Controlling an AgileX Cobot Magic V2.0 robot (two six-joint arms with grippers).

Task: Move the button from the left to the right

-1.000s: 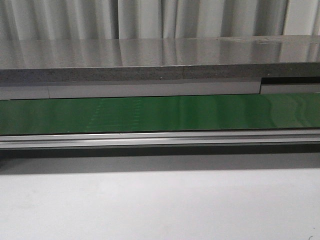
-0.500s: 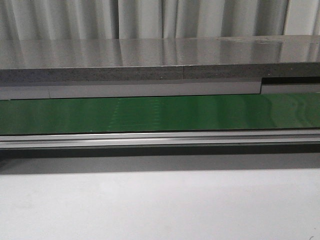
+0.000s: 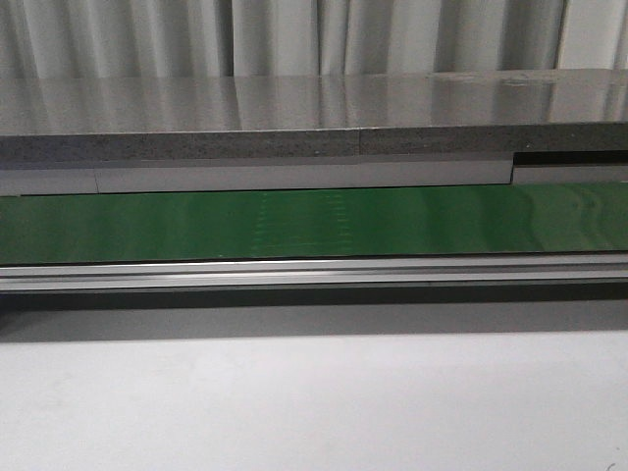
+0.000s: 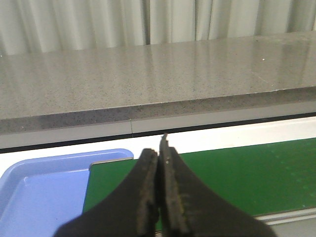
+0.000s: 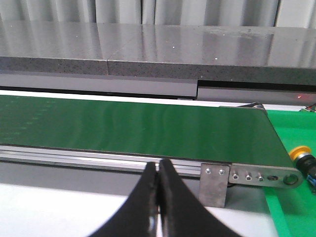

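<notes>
Faint belt (image 3: 294,224) mark drifts rightward | our claws (image 4: 159,197) (image 5: 158,202) closed, empty | we await a button (image 5: 301,154) to grasp

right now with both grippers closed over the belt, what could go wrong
1. The only button in sight lies past the green belt's end, at the edge of the right wrist view and half cut off, so a grasp there would be poorly seen.
2. Both the left gripper and right gripper are shut; either must open before a pick.
3. The front view shows no button at all.
</notes>
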